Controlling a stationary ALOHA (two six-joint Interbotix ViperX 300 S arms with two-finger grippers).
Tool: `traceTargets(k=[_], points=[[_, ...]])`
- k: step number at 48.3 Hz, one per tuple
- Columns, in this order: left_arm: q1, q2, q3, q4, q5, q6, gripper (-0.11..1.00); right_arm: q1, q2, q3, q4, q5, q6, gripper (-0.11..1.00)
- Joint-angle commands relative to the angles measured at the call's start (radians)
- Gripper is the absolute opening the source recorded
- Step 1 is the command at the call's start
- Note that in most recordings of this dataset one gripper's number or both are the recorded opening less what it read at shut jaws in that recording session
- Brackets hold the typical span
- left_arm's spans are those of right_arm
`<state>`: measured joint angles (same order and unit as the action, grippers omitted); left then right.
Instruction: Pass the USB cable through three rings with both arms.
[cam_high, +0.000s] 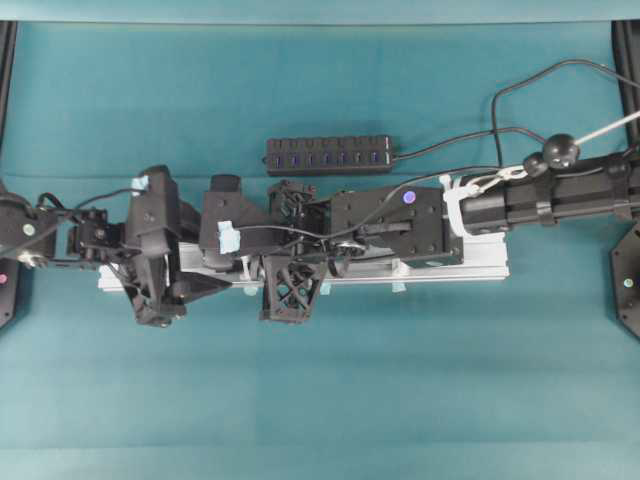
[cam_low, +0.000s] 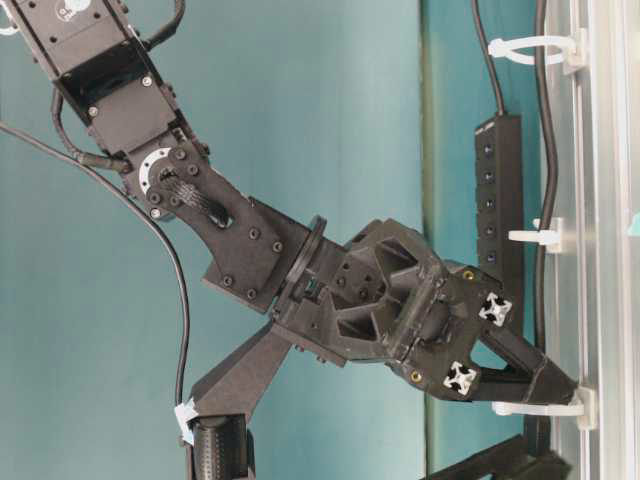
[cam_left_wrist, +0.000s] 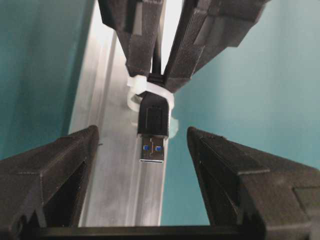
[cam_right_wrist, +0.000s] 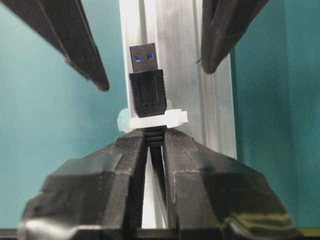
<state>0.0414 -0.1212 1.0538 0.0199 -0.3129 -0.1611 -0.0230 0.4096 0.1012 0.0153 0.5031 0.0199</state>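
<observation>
The USB cable's black plug pokes through a white ring on the rail and points toward my left gripper, which is open, with one finger either side of the plug and not touching it. My right gripper is shut on the cable just behind that ring, and the plug is past it. In the table-level view the cable runs through the upper ring and middle ring, down to the right gripper at the lowest ring.
The long silver rail lies across the table's middle on teal cloth. A black multi-port hub with its own cord lies behind the rail. Both arms crowd over the rail's left half in the overhead view.
</observation>
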Motion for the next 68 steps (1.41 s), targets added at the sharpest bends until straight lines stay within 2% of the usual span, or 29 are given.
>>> traceTargets(k=[1,23,41,50,68], points=[[-0.005,0.003,-0.014,0.002,-0.009,0.000,0.77,0.009,-0.012,-0.006,0.005,-0.009,0.011,-0.08],[-0.009,0.014,-0.018,0.002,-0.029,0.000,0.55,0.012,-0.012,-0.005,0.005,-0.018,0.011,-0.08],[-0.009,0.031,-0.034,0.002,-0.023,0.017,0.25,0.015,-0.012,-0.005,0.005,-0.018,0.011,-0.08],[-0.015,0.032,-0.035,0.002,-0.018,0.018,0.24,0.018,-0.014,0.000,0.005,-0.025,0.017,-0.08],[-0.060,0.026,-0.025,0.002,0.005,0.012,0.24,0.023,-0.052,0.060,0.005,-0.112,0.015,-0.08]])
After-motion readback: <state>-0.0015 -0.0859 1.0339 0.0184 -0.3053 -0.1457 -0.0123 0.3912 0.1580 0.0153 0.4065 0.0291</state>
